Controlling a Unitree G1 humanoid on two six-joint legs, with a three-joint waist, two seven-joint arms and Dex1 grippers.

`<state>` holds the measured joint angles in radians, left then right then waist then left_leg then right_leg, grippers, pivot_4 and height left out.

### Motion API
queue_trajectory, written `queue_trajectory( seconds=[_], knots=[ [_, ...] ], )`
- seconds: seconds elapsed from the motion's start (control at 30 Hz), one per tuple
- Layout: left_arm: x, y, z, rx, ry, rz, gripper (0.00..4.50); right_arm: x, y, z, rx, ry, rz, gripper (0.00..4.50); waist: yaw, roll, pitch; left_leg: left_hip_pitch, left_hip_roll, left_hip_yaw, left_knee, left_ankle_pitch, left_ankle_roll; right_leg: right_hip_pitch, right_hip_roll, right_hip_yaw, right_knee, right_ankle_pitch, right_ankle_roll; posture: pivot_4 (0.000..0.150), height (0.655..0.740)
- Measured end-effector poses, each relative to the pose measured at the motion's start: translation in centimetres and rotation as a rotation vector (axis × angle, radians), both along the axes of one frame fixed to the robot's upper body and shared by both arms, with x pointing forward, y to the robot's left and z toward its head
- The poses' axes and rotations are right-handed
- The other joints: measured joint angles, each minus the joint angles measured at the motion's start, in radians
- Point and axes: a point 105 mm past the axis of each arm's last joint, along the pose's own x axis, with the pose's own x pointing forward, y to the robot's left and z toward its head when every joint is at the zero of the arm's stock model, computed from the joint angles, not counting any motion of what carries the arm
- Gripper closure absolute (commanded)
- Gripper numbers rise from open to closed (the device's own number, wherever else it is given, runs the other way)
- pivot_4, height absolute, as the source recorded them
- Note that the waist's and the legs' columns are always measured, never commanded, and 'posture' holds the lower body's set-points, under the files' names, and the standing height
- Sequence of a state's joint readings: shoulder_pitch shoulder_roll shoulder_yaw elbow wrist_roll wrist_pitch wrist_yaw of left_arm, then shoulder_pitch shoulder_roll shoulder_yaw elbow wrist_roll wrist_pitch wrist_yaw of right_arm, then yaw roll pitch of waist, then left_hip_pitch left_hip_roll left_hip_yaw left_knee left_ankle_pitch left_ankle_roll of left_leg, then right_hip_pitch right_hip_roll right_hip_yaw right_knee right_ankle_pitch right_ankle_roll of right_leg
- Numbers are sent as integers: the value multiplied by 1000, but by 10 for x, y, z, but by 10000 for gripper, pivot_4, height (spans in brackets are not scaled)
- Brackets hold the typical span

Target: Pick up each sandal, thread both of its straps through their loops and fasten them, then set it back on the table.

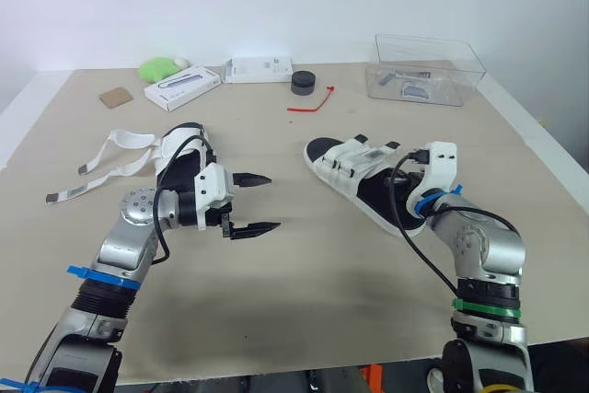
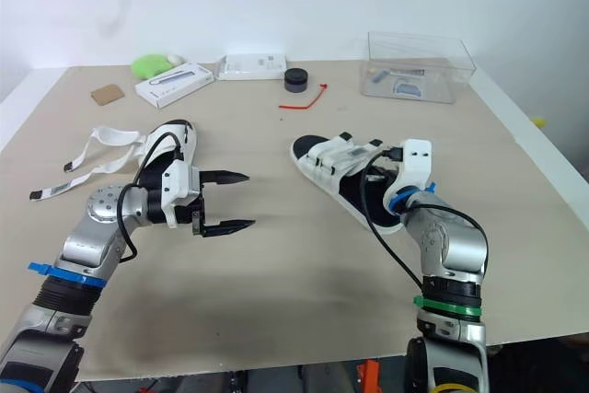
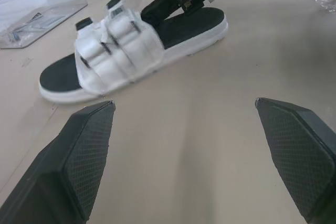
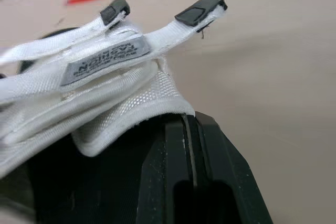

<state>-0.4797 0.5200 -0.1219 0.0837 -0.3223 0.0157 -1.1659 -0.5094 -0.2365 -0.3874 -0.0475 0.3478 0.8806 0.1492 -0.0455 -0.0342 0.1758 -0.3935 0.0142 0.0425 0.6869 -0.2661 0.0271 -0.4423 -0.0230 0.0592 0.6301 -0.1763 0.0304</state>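
Observation:
A white-strapped sandal with a black footbed lies right of the table's centre, its straps bunched over the front. My right gripper lies over its heel end. Its fingers are shut together on the footbed, with the tips tucked under the white strap fabric. A second sandal lies at the left, and its loose white straps trail out to the left. My left gripper hovers open just right of that sandal with nothing between its fingers.
A clear plastic box stands at the back right. Along the back edge lie a black round puck, a red tie, two white boxes, a green object and a brown card.

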Motion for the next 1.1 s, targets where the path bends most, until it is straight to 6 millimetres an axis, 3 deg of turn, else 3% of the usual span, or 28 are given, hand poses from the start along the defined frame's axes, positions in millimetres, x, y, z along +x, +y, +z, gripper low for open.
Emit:
queue_trajectory(
  seconds=[0.2,0.5,0.53,0.57,0.83,0.97,1.1],
  knots=[
    [0,-4,-1,-10,-6,-4,730,-2,-2,-1,138,6,-183,45000,-1,0,0,0,0,-1,0,0,0,0,0,0,0,0,0,1500,7400],
    [-1,-6,-3,-6,-7,-7,730,-7,10,-1,18,5,-178,45000,-2,0,0,0,0,0,0,0,0,0,0,0,0,-1,0,1500,7400],
    [-1,-6,-4,-6,-6,-6,0,-7,10,-1,4,3,-175,38644,-2,0,0,0,0,0,0,0,0,0,1,0,0,-1,0,1500,7400],
    [-1,-6,-4,-6,-5,-3,0,-7,11,-1,-9,3,-171,37046,-2,0,0,0,1,-1,0,0,0,0,1,0,0,-1,-1,1500,7400],
    [0,-5,-6,-3,-3,10,0,-20,17,3,-91,-4,-29,1608,-1,0,0,0,0,-1,-1,0,0,0,0,0,0,-1,0,1500,7400],
    [0,-5,-7,2,-12,11,0,-38,31,26,-214,-98,221,675,-1,1,0,0,0,-1,-1,0,1,0,0,-1,-1,-2,0,1500,7400],
    [2,-4,-8,8,-18,25,0,-60,41,27,-270,-134,475,675,0,0,0,0,0,-2,-1,-1,1,0,0,-2,-1,-2,0,1500,7400]
  ],
)
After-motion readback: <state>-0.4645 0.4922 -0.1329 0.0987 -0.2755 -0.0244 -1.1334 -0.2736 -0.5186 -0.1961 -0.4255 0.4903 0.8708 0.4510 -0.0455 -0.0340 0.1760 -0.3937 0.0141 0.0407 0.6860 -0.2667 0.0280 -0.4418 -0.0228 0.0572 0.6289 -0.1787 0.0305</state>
